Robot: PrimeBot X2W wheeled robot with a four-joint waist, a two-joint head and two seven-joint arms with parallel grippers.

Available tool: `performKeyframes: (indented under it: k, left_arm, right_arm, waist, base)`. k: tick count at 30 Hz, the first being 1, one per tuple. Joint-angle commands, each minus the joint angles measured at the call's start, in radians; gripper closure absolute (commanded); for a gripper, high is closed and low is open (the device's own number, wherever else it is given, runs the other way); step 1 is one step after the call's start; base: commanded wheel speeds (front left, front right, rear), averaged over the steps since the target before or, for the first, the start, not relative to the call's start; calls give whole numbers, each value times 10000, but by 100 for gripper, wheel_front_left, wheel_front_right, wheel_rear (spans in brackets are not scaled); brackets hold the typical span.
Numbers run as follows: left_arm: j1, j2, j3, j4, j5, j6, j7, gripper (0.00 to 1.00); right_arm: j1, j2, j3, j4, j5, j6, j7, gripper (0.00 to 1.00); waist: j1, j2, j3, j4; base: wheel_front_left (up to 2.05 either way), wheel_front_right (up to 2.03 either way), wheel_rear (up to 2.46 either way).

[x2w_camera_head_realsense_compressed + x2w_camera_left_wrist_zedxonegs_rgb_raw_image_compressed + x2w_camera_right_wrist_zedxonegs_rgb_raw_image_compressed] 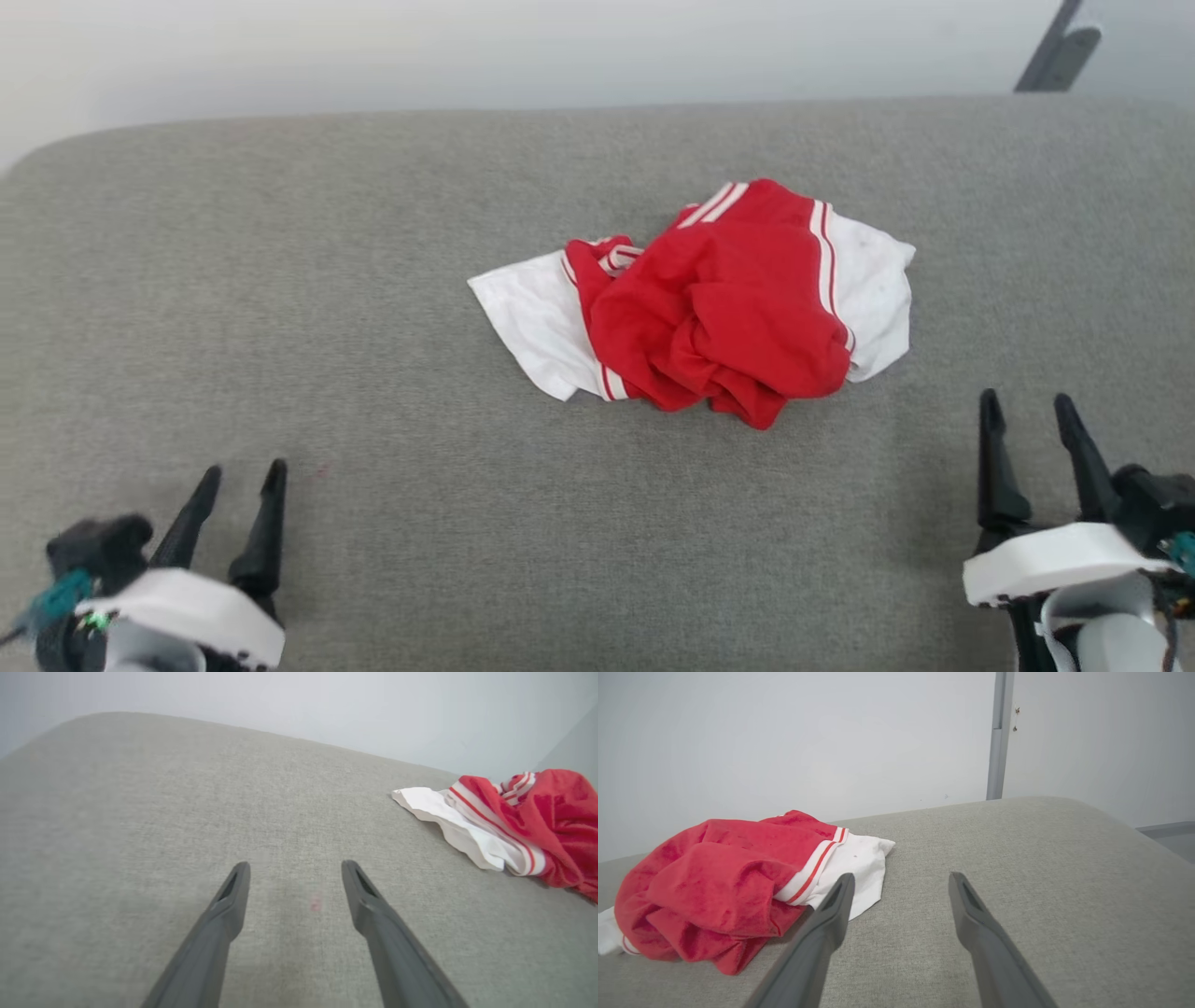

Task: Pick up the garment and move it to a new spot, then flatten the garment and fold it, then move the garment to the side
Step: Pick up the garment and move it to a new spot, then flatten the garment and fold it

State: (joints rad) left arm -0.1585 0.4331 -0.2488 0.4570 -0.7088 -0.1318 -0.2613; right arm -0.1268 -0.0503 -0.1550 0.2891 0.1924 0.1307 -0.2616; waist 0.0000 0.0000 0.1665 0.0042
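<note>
The garment (pixel 719 308) lies in a crumpled heap on the grey fabric worktop (pixel 373 280). Its red body is bunched in the middle and a white sleeve spills out to each side, with striped trim where sleeve meets body; any print is folded out of sight. Nothing touches it. The left gripper (pixel 245 469) hovers well apart from the garment, nearer the robot and off beyond the garment's left sleeve, its fingers (pixel 233 891) spread wide over bare cloth with nothing between them. The right gripper (pixel 1026 399) hangs much nearer the garment, just robot-side of the right sleeve but clear of it, with its fingers also spread and empty. This reads as a ready stance: both pairs of fingers are held wide and flank the heap so that either can close in on a sleeve, and the first step — the pick-up — looks not yet begun. The sleeves lie flatter than the rest of the heap, so they are probably the easiest places to pinch — a grab at the bunched red middle would likely lift the whole thing as one lump.
</note>
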Motion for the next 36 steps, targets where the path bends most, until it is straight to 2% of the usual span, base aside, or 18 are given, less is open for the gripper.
performKeyframes:
  k: [1,7,12,25,29,32,36]
  left_arm:
    - [359,-171,503,-236,471,22,-49,0]
    - [1606,-855,2118,-1755,2234,22,-50,0]
    - [2298,-1213,2816,-2966,3270,22,-49,0]
    - [2642,-1567,3008,-3548,3650,22,-49,0]
    - [2446,-1611,2931,-3550,3513,22,-49,0]
    - [2191,-1658,2779,-3535,3398,22,-51,0]
    - [1866,-1758,2533,-3426,3226,22,-51,0]
  right_arm:
    - [135,-17,-96,-85,-87,1,-46,0]
    - [407,-12,-473,-389,-214,1,-48,0]
    - [553,-14,-614,-676,-157,1,-46,0]
    - [661,-14,-526,-745,-112,1,-46,0]
    - [361,-12,-280,-487,-547,1,-14,0]
    - [-215,-256,-166,-293,-944,1,630,0]
    - [-1211,-948,142,100,-991,-1,2554,0]
  waist:
    - [0,0,-232,208]
    - [0,0,-597,347]
    - [0,0,-737,400]
    - [0,0,-636,471]
    - [0,0,-424,522]
    - [0,0,-114,606]
    - [0,0,385,834]
  base:
    - [0,0,0]
    - [0,0,0]
    - [0,0,0]
    - [0,0,0]
    - [0,0,0]
    - [0,0,0]
    - [0,0,0]
